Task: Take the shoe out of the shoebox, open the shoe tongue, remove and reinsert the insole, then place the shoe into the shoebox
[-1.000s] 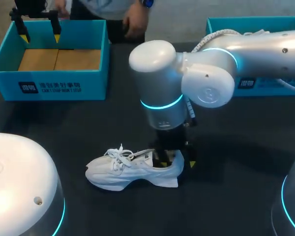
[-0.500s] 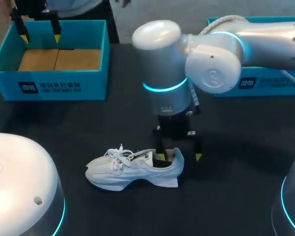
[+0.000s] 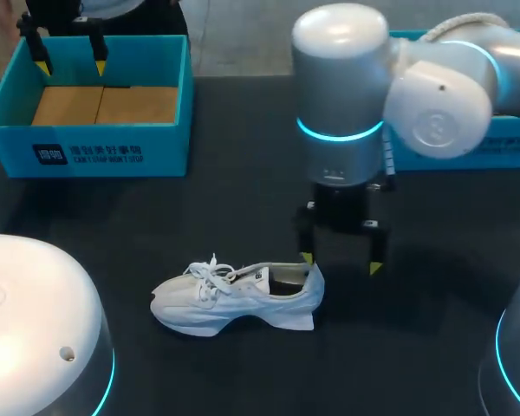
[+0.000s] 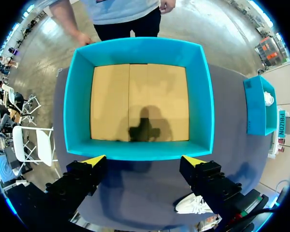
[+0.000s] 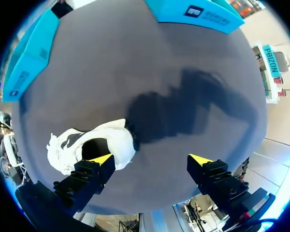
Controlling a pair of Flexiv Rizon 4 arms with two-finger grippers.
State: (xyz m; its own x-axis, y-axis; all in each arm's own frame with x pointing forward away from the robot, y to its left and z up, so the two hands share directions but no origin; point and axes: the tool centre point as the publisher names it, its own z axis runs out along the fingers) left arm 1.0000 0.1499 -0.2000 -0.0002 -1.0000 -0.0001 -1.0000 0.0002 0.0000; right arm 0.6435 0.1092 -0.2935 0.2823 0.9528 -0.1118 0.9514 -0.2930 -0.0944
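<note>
A white lace-up shoe stands upright on the dark table, toe to the left, with its dark opening facing up. My right gripper hangs open just right of the heel and above it, holding nothing. In the right wrist view the shoe lies beside one finger of the right gripper, outside the gap. The teal shoebox stands at the back left with a bare cardboard floor. My left gripper hovers open over it. From the left wrist, the left gripper is above the shoebox's near wall.
A second teal box stands at the back right, partly hidden behind my right arm. Dark table surface stretches between the shoebox and the shoe.
My right gripper has come out of the shoe's heel opening, opened wider, and risen up and to the right. The shoe stays put. A person's hand behind the shoebox has withdrawn.
</note>
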